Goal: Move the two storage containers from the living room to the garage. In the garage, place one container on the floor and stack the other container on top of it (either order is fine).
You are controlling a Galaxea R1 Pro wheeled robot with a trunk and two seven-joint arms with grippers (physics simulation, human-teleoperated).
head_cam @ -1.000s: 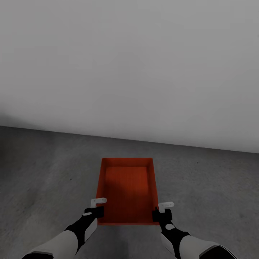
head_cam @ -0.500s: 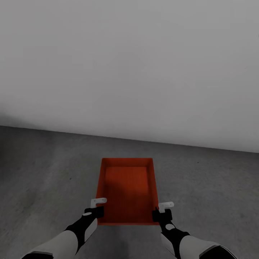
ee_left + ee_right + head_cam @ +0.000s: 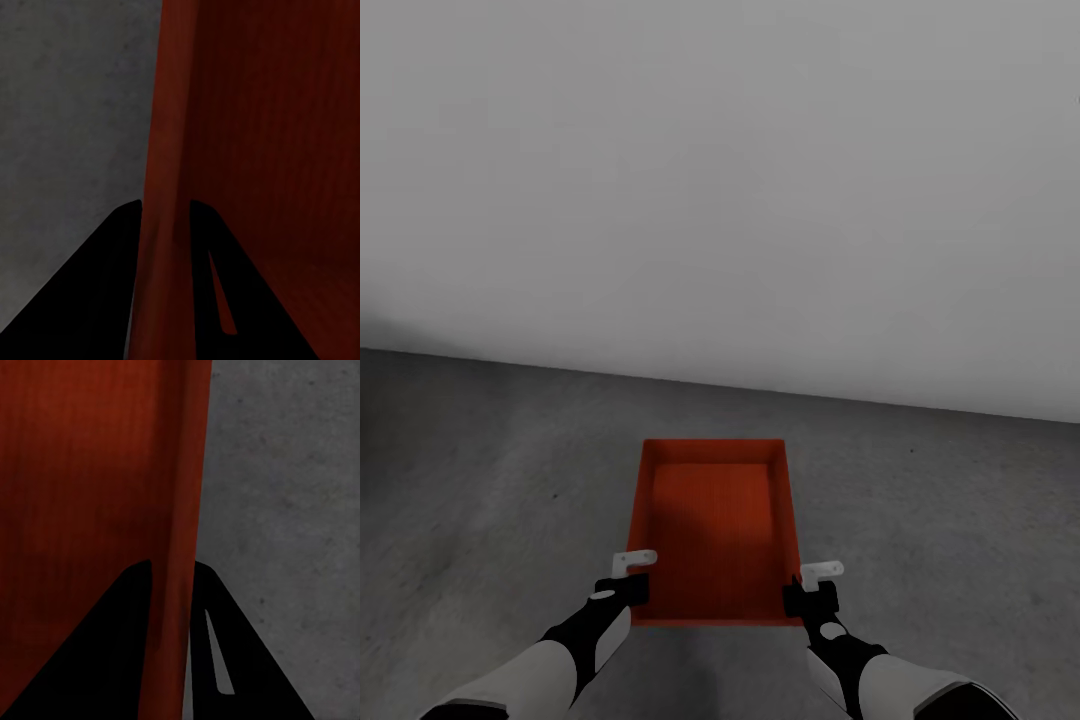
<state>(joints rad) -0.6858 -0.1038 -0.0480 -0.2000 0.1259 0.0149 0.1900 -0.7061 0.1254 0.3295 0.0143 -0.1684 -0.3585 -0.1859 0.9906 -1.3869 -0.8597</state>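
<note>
Orange container held above garage floor, near wall, long axis pointing away from robot; left hand pinching left wall, right hand pinching right wall, both at near corners.

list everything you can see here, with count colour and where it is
storage container: one, orange-red, open-topped and empty, held between both grippers in front of the robot, over the floor
floor: one, dark grey mottled concrete, across the lower part of the head view, under and around the container
wall: one, plain white-grey, meets the floor beyond the container
left gripper: one, black, its two fingers straddle the container's left side wall near the near corner, one inside and one outside
right gripper: one, black, straddles the container's right side wall the same way
arms: two, white and black, left arm and right arm reach in from the bottom of the head view
</note>
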